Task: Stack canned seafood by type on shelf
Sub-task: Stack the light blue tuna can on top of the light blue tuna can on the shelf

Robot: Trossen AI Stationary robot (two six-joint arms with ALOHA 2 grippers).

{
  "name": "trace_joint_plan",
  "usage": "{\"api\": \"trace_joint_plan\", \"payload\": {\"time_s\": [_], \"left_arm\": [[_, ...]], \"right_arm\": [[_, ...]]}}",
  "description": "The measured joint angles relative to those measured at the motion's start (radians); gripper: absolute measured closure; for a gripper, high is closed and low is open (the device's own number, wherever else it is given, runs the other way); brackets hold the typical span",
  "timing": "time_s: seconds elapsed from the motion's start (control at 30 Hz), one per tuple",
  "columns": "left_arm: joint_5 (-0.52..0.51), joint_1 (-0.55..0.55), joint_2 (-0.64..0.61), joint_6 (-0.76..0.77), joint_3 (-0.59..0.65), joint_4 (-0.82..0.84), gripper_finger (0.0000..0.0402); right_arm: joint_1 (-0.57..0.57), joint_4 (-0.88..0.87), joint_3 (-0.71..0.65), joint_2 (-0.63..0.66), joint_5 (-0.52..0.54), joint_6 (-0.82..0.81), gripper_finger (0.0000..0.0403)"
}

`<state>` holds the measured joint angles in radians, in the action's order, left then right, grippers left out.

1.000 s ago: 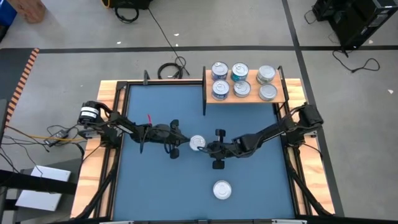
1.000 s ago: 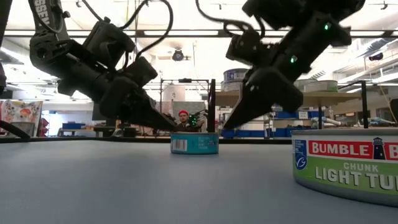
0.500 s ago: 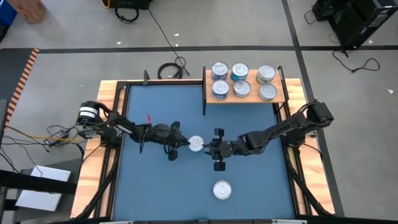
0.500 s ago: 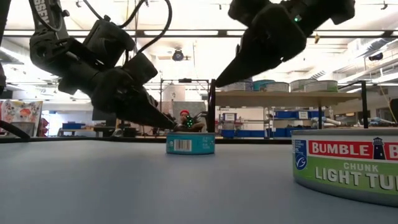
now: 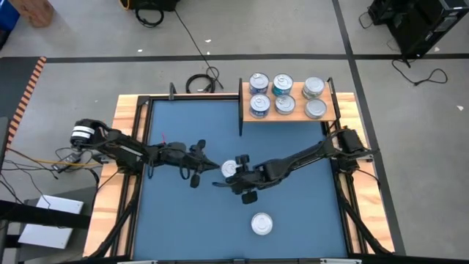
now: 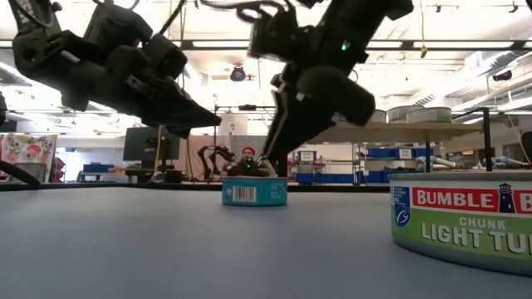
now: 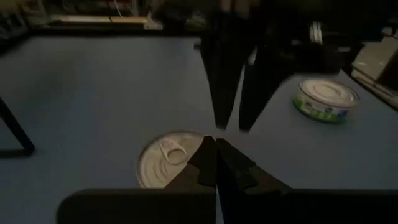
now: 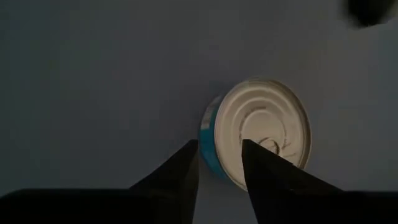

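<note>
A teal-sided tin (image 5: 230, 169) stands on its base mid-mat, also seen in the low view (image 6: 254, 192). My right gripper (image 5: 227, 178) is open and slants down over it; its fingers (image 8: 186, 163) straddle the tin's rim (image 8: 214, 134) from above. The low view shows the tips just above the tin. My left gripper (image 5: 211, 166) is shut, raised left of the tin (image 7: 163, 159). A green-labelled tin (image 5: 261, 223) stands near the front. The shelf (image 5: 290, 119) at the back holds several tins.
Black posts (image 5: 241, 121) stand at the shelf's edges. Wooden strips (image 5: 128, 110) frame the blue mat (image 5: 183, 220). The green-labelled tin (image 6: 465, 220) fills the low view's right foreground. Cables (image 5: 199, 82) lie on the floor behind the table.
My left gripper, still shut, has risen and drawn back toward the table's left edge, away from the teal tin. My right gripper has lifted, swung over the tin toward the left, tipped steeper downward and opened. The tin has slid slightly leftward.
</note>
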<state>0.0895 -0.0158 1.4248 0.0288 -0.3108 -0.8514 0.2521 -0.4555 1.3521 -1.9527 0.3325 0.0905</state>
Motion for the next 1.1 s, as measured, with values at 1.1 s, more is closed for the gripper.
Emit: {"api": "trace_joint_plan", "payload": {"time_s": [1.1], "left_arm": [[-0.021,0.0,-0.046,0.002,0.048,-0.037,0.04]], "right_arm": [[-0.052,-0.093,0.069,0.005,-0.15,0.118,0.04]]}}
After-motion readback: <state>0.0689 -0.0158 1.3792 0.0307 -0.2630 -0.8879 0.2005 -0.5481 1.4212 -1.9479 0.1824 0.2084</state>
